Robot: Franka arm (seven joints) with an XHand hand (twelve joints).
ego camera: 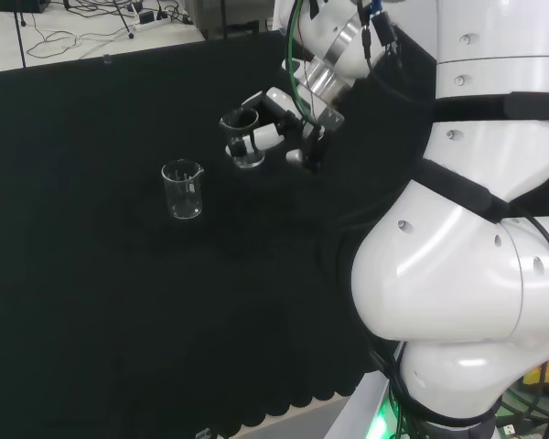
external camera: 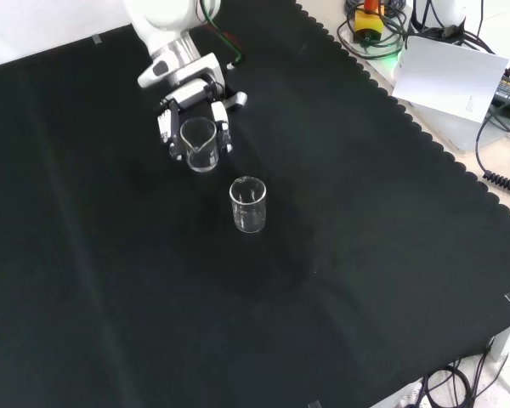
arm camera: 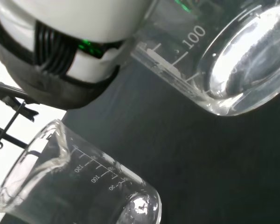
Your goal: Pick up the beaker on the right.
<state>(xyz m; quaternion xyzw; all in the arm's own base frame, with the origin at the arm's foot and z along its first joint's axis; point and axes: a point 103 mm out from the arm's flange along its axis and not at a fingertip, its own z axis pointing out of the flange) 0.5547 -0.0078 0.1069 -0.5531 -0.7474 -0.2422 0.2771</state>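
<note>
Two clear glass beakers with printed scales stand out against the black cloth. The hand (ego camera: 267,135) has its fingers on either side of the right-hand beaker (ego camera: 241,139) in the head view. From the front, that same beaker (external camera: 199,145) sits between the fingers of the hand (external camera: 195,92), nearer the arm. Up close in the wrist view, the held beaker (arm camera: 224,60) shows its round base under a white part of the hand (arm camera: 70,28). Whether it rests on the cloth I cannot tell. The other beaker (ego camera: 183,189) (external camera: 248,204) (arm camera: 79,182) stands upright and free, a short way off.
The arm's big white links (ego camera: 467,229) rise at the right of the head view. The cloth's scalloped edge (external camera: 425,127) runs along the right in the front view, with a white sheet (external camera: 446,81) and cables beyond it. Black cloth (external camera: 110,280) spreads around the beakers.
</note>
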